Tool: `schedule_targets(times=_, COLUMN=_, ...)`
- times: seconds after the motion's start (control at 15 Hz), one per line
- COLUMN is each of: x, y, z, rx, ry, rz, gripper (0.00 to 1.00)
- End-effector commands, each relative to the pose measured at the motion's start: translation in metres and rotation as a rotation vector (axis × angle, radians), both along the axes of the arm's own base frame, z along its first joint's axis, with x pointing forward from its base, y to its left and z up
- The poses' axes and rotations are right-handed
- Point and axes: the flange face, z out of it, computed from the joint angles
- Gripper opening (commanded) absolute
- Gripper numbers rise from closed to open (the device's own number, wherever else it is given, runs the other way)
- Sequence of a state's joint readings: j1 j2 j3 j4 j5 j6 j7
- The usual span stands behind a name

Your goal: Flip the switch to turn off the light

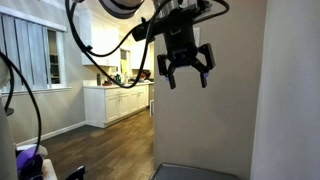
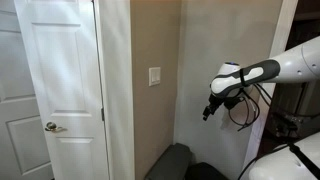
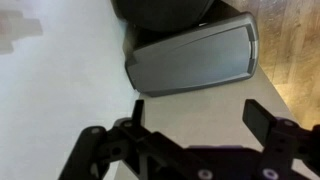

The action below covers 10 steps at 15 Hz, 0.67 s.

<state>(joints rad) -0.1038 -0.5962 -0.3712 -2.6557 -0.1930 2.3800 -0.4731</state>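
Wrist view gives us no switch at all: just the gripper (image 3: 195, 125) w/ its fingers (image 3: 100, 150) spread wide and empty. Past the tips a grey bin (image 3: 195, 60) stands by the wood floor (image 3: 290, 30). So the cam looks down, not at the target.

In an exterior view the switch (image 2: 154, 76) sits on the beige wall (image 2: 150, 35), just beside the white door (image 2: 55, 90). It is higher than the fingertips and well apart from them, off toward the door side. Nothing lies btw tips and plate. The other exterior view shows the jaws open.

What we think could go wrong from here:

- Blind approach. W/ the switch out of the wrist view, the tips could land on bare wall or the plate edge, not the lever.
- Straddle. Spread fingers may pass either side of the lever and press the plate only, so no flip. Leading w/ one tip, or w/ fingers closed, looks safer to us.
- Wrong stroke. The lever's position is too small to read, so we can't tell which way to push. A stroke the wrong way does nothing.
- Overpush. The wall won't give, so a hard contact could crack the plate or fault the arm.
- Scrape or snag. The adjoining wall (image 1: 290, 90) is near the fingers, and the cables (image 1: 110, 50) loop behind them. A wide swing toward the switch could rub one or catch the other.
- Drop. The bin is below the fingers, so going low risks a bump.
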Motion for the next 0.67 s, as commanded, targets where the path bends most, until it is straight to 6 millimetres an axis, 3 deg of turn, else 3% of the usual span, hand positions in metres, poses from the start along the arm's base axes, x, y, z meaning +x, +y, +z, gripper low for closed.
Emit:
schedule_targets(times=0.0, x=0.000, y=0.000, z=0.001, rx=0.000, ry=0.001, rz=0.000, gripper=1.00)
schedule_targets(times=0.33, x=0.000, y=0.000, z=0.001, rx=0.000, ry=0.001, rz=0.000, gripper=1.00)
schedule_targets(times=0.4, x=0.000, y=0.000, z=0.001, rx=0.000, ry=0.001, rz=0.000, gripper=0.75)
schedule_targets(times=0.47, x=0.011, y=0.007, z=0.003, rx=-0.005, ry=-0.013, rz=0.023, gripper=0.74)
schedule_targets(times=0.6, x=0.029, y=0.021, z=0.010, rx=-0.016, ry=-0.060, rz=0.056, gripper=0.60)
